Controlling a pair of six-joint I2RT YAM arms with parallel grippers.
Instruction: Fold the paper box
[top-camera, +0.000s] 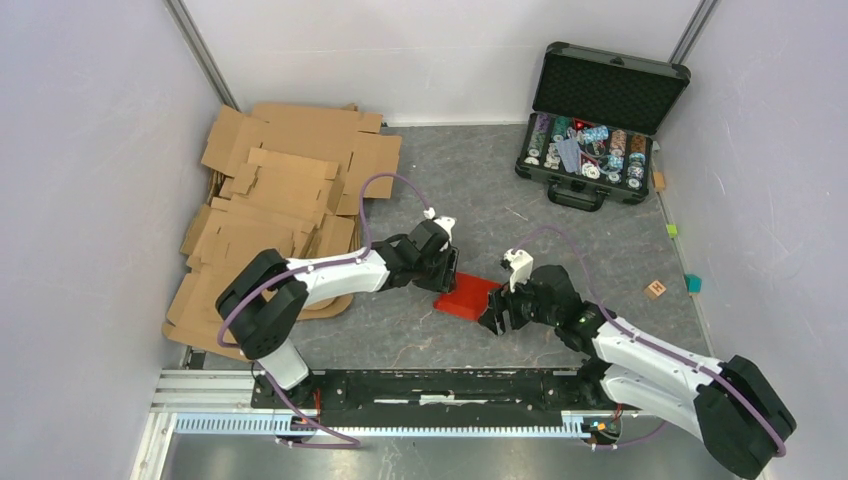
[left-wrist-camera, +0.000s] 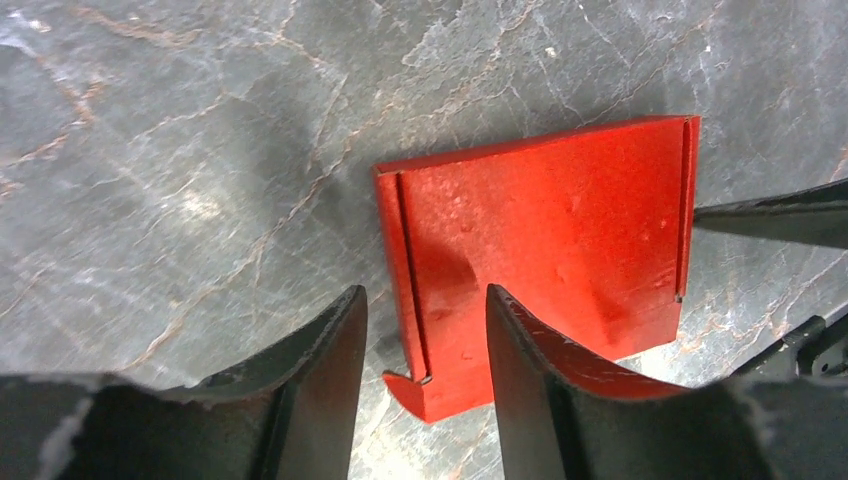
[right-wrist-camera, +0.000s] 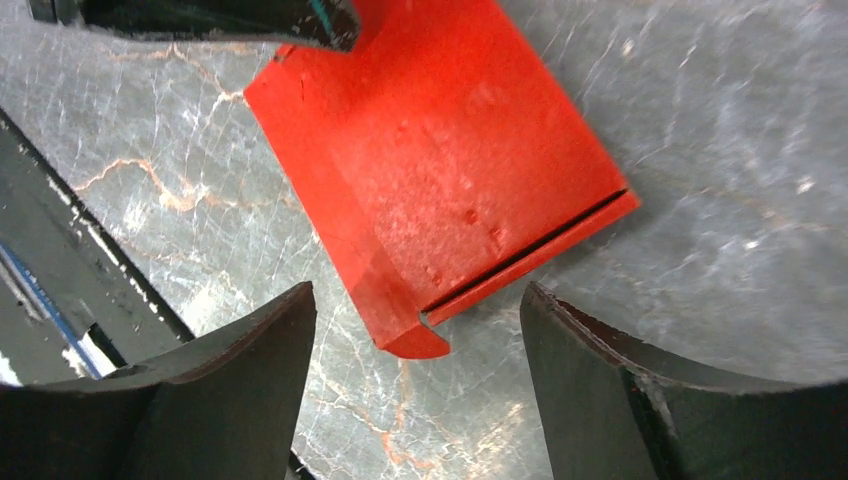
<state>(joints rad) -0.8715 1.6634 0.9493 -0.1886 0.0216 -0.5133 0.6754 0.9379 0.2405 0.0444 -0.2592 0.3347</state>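
The red paper box (top-camera: 468, 298) lies on the grey marbled table between my two grippers, folded into a small shallow square with a seam along two sides. In the left wrist view the box (left-wrist-camera: 545, 240) fills the middle, and my left gripper (left-wrist-camera: 424, 292) is open with one edge and a corner tab of the box between its jaws. In the right wrist view the box (right-wrist-camera: 440, 160) lies just ahead, and my right gripper (right-wrist-camera: 417, 292) is open with the box's near corner between its fingertips. Neither gripper holds the box.
A pile of brown corrugated cardboard sheets (top-camera: 280, 200) lies at the left. An open black case of poker chips (top-camera: 595, 120) stands at the back right. A small wooden cube (top-camera: 656, 289) and a teal block (top-camera: 693, 283) lie by the right wall.
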